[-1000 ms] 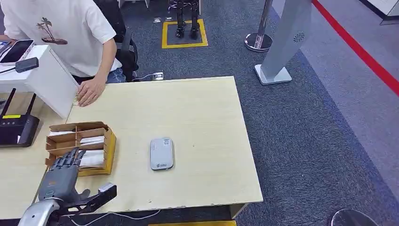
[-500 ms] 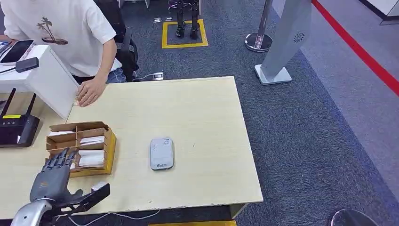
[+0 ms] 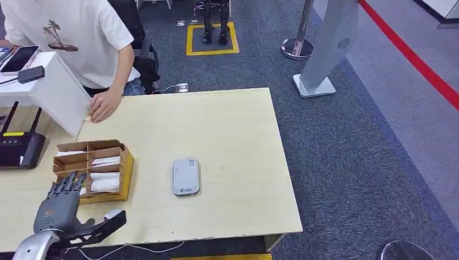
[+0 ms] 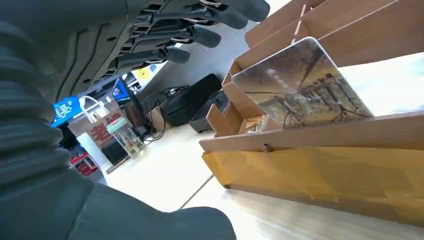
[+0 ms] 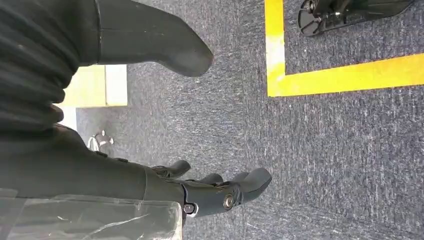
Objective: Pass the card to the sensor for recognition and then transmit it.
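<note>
A wooden card box with several compartments stands on the table's left side, white cards lying in it. My left hand hovers at the box's near left corner, fingers spread and holding nothing. In the left wrist view a card with a brownish picture leans in the box, the hand's fingers apart beyond it. The grey card sensor lies flat mid-table, to the right of the box. My right hand hangs over grey carpet with fingers loosely apart, holding nothing.
A person in a white shirt sits at the far left corner, one hand resting on the table. A black router and a white box stand at the left. Carpet, a grey stand and a barrier post lie beyond.
My left hand has shifted only slightly left, staying by the box's near left corner. It has barely moved in the last half second.
</note>
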